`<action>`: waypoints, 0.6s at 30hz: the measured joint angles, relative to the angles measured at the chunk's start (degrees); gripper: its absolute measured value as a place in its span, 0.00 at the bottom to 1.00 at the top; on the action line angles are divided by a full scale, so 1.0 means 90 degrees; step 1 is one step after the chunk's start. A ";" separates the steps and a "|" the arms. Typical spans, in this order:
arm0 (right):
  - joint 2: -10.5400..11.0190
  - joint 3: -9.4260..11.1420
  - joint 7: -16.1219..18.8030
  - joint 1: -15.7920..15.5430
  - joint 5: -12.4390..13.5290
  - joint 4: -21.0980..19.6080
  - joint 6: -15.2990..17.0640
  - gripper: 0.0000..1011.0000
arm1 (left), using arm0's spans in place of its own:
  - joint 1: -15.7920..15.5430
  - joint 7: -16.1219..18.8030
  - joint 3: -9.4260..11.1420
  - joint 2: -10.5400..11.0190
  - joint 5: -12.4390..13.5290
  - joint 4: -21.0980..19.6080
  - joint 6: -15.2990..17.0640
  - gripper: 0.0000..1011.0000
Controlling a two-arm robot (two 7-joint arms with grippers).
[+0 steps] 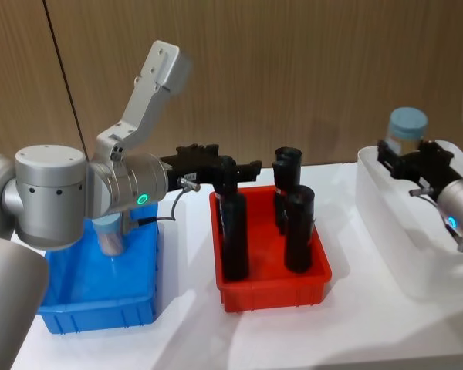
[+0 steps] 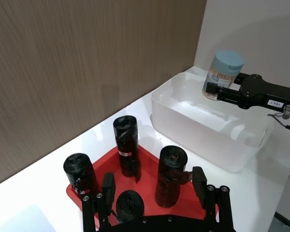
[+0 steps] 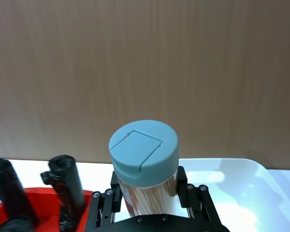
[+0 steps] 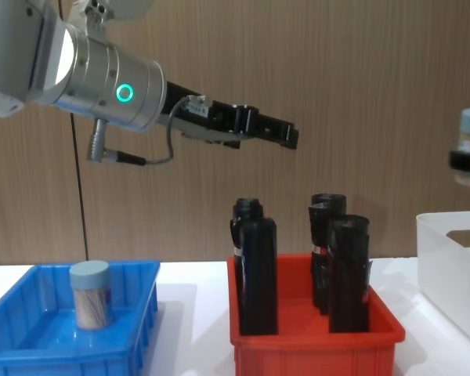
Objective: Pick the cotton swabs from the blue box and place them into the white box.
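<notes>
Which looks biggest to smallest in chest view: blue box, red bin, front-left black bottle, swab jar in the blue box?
1. Tie: red bin and blue box, about alike, both cut by the frame edge.
2. Then the front-left black bottle.
3. Last the swab jar in the blue box.

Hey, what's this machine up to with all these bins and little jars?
The robot is moving cotton swab jars from the blue box to the white box. Its right gripper holds one jar above the white box, not yet released. Another jar stands in the blue box. The left gripper, open and empty, hangs above the red bin of black bottles.
</notes>
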 joint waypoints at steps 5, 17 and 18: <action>0.0076 0.0092 -0.0117 -0.0026 -0.0019 -0.0001 0.0154 0.64 | 0.0000 0.0000 0.0000 0.0000 0.0000 0.0000 0.0000 0.99; 0.0189 0.0236 -0.0310 0.0020 -0.0133 0.0283 0.0704 0.64 | 0.0000 0.0000 0.0000 0.0000 0.0000 0.0000 0.0000 0.99; 0.0192 0.0241 -0.0317 0.0029 -0.0142 0.0313 0.0737 0.64 | 0.0000 0.0000 0.0000 0.0000 0.0000 0.0000 0.0000 0.99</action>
